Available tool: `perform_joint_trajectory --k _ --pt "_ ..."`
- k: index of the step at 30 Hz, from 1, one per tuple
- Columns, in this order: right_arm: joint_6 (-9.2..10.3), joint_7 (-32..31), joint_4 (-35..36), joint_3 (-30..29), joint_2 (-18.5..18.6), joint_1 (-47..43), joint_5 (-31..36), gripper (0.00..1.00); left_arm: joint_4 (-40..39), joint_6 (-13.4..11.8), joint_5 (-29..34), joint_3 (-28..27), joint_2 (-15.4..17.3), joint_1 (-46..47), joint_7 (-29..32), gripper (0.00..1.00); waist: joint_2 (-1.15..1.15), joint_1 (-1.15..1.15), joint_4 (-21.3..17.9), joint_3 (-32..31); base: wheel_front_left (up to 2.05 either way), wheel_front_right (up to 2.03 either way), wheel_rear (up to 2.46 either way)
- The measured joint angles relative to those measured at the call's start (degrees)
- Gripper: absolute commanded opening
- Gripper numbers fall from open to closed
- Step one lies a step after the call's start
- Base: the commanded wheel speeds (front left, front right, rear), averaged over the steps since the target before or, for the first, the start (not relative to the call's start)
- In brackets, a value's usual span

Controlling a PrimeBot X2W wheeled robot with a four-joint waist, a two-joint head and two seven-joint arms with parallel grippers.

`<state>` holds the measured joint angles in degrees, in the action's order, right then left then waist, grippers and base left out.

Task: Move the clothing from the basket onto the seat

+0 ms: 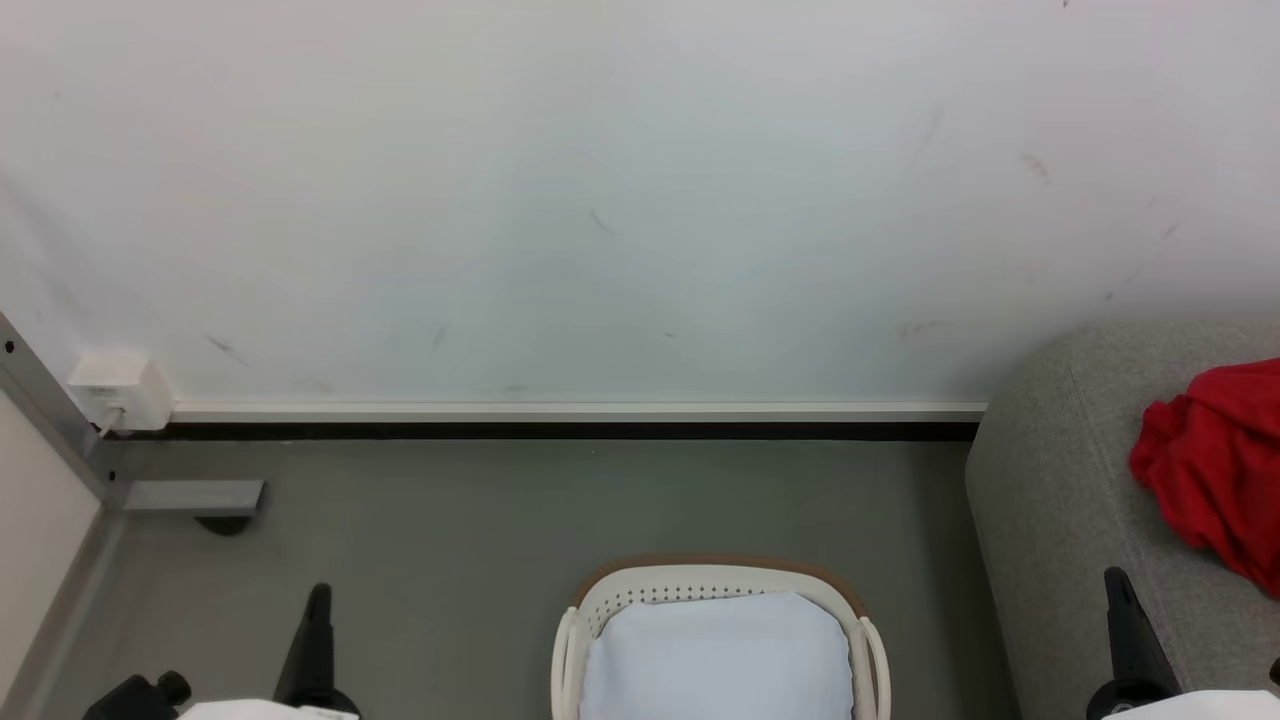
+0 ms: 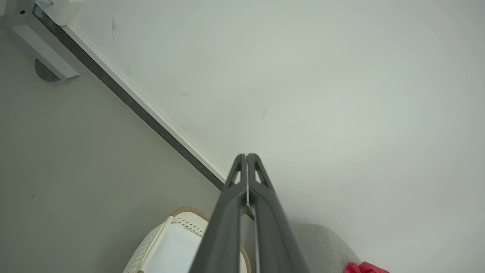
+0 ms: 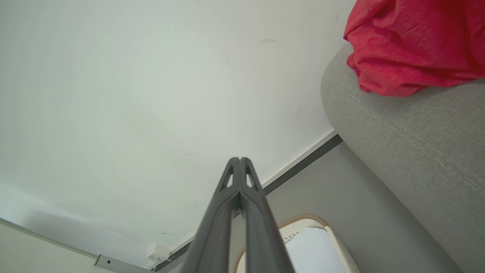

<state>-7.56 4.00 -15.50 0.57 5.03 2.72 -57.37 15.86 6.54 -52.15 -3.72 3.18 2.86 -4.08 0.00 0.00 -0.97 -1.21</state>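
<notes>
Shows the clothing crumpled at the right edge of the head view, resting on the seat, well apart from the basket at bottom centre, with a pale cloth inside. Shows the left gripper at lower left and the right gripper at lower right, both clenched, fingers pressed together, grasping nothing, tips pointing up the frame towards the white wall.

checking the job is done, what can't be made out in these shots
Head view: the clothing runs off the right edge, so its full spread on the seat is unseen.
Head view: a pale cloth covers the inside of the basket; anything beneath is hidden.
Left wrist view: the left claw blocks part of the basket.
</notes>
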Motion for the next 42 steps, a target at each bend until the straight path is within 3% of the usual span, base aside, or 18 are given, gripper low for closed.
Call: perform_joint_trajectory --k 42 --pt "0.00 -6.5 0.6 -4.3 -1.3 2.2 -21.3 0.00 -1.2 0.2 -24.3 -1.7 -0.2 2.0 6.5 0.00 0.00 0.00 0.5 0.6 0.00 0.00 0.00"
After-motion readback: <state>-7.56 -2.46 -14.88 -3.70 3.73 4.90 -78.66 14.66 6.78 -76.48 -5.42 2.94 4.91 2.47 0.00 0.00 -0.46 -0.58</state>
